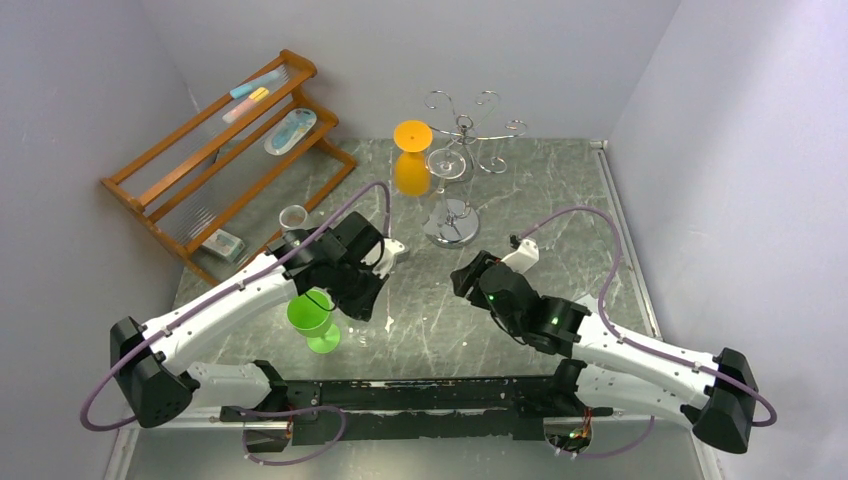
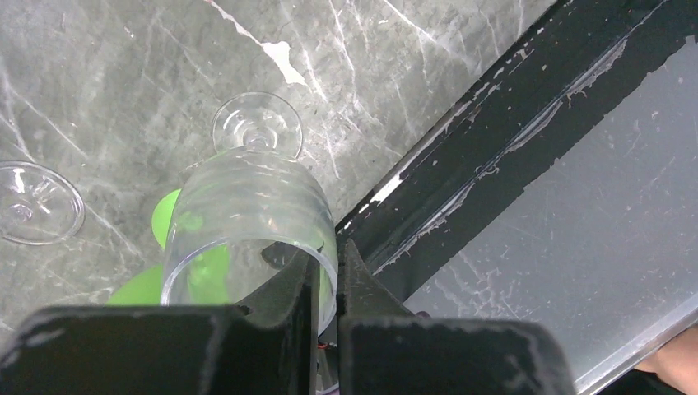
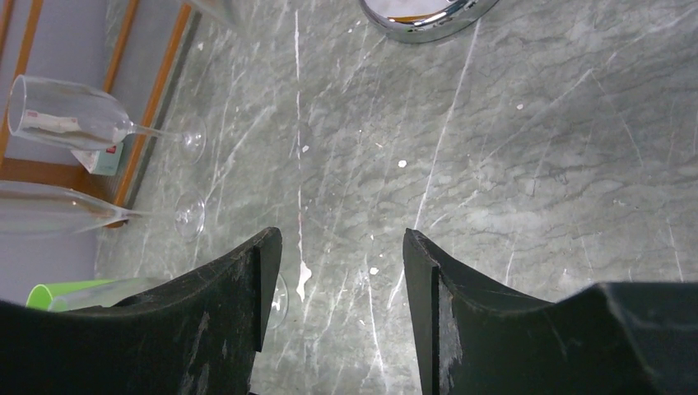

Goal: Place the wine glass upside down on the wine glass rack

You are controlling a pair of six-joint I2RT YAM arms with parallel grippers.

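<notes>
My left gripper (image 2: 328, 276) is shut on the rim of a clear wine glass (image 2: 247, 197), one finger inside the bowl and one outside. The glass's foot (image 2: 257, 123) points down toward the marble table. In the top view the left gripper (image 1: 355, 298) is near the table's front left, beside a green wine glass (image 1: 312, 318). The silver wire rack (image 1: 465, 128) stands at the back centre on a round chrome base (image 1: 450, 232). An orange glass (image 1: 411, 160) and a clear glass (image 1: 447, 165) hang on it upside down. My right gripper (image 1: 470, 275) is open and empty (image 3: 342, 271).
An orange-brown wooden shelf (image 1: 230, 150) stands at the back left, with a small clear glass (image 1: 293, 215) in front of it. The right wrist view shows two more clear glasses (image 3: 74, 115) (image 3: 66, 210) at its left. The black arm mount (image 1: 420, 395) runs along the near edge.
</notes>
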